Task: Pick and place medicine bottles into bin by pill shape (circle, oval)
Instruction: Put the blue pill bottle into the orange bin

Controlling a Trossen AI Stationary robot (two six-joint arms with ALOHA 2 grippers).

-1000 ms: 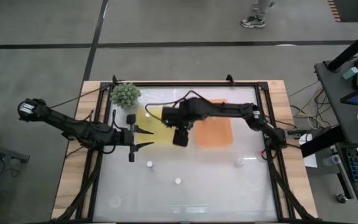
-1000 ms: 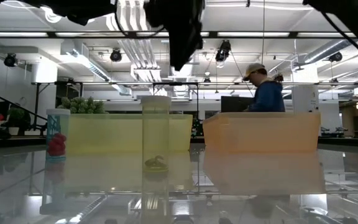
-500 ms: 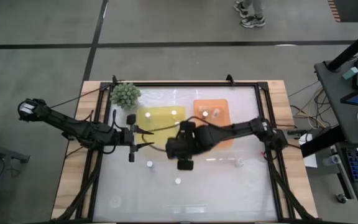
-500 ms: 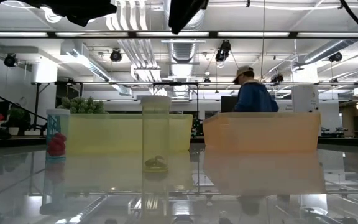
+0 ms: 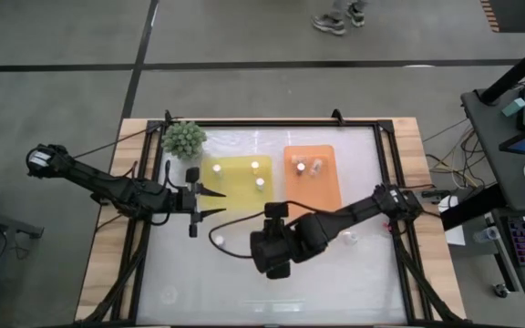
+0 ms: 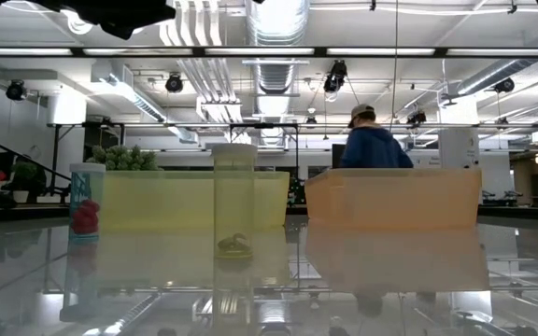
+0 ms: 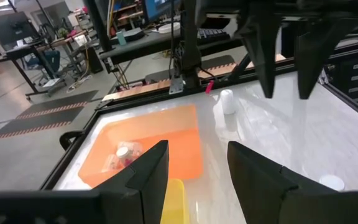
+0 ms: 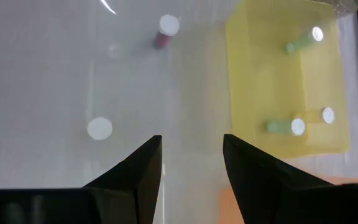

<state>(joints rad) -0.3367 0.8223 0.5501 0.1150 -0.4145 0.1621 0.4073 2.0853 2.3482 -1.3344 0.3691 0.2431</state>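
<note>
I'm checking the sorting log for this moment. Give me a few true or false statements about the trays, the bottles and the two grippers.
1. The yellow tray holds bottles. True.
2. The orange tray is empty. False: bottles lie in it.
3. The right gripper holds a bottle. False: its fingers are open with nothing between them.
4. The left gripper is open beside the yellow tray. True.
5. A bottle stands on the table outside the trays. True.

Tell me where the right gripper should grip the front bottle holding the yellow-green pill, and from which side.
Probably best: grip the bottle around its clear wall just below the white cap, coming straight down. It stands upright with nothing touching it, and the open right gripper hangs above, facing down.
</note>
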